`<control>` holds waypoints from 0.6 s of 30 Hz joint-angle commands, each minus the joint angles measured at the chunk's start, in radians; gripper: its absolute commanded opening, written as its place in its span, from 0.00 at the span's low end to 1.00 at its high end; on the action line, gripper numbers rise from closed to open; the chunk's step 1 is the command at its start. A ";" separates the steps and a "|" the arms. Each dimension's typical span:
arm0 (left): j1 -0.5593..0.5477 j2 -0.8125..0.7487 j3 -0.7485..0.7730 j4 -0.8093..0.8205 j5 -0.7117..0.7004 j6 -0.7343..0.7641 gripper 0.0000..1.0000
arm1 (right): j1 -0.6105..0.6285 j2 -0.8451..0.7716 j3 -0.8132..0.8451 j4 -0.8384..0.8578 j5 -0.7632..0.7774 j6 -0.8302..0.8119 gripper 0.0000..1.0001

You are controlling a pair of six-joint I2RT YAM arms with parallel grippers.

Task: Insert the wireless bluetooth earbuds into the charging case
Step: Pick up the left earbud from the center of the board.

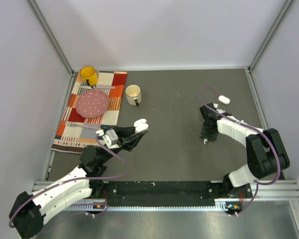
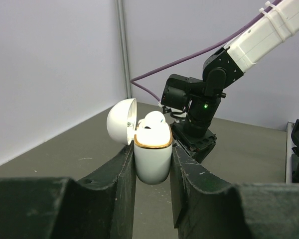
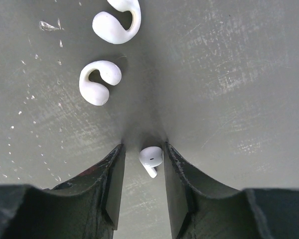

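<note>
R gripper [image 3: 143, 152] points straight down at the table [image 3: 249, 74], jaws partly apart. It straddles a small stemmed earbud [image 3: 151, 158] lying flat on the surface. The bud sits btwn the fingertips, right up against the finger on the right of the wrist view, w/ a thin gap on the other side, so it's bracketed, not pinched. Just past the tips lie 2 hook-shaped earbuds: nearer hook bud [image 3: 99, 81] and farther hook bud [image 3: 118, 20]. They're close to each other and clear of the fingers.

L gripper [image 2: 152, 149] is clamped on the charging case [image 2: 153, 167], a finger on each side of the body. The case is upright and off the table. Its lid [image 2: 122, 121] is flipped open to the left of that view, and a seated earbud [image 2: 152, 122] shows in the top of the case.

In the top view the held case is left of centre, well apart from the R gripper.

A 2nd white case [image 1: 223, 99], shut, lies just beyond the R arm. White mug [image 1: 133, 94] stands further back on the left. Beside it is a patterned cloth [image 1: 70, 132] w/ a pink plate [image 1: 93, 103] and a yellow mug [image 1: 88, 75] on it.
</note>
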 commanded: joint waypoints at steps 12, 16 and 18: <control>0.000 -0.003 0.005 0.031 0.001 0.000 0.00 | -0.008 -0.003 -0.018 0.030 0.014 0.012 0.33; 0.000 -0.003 0.005 0.032 0.001 -0.002 0.00 | -0.008 -0.010 -0.024 0.030 0.014 0.015 0.32; 0.000 -0.003 0.006 0.031 0.003 -0.002 0.00 | -0.008 -0.024 -0.028 0.030 0.014 0.015 0.31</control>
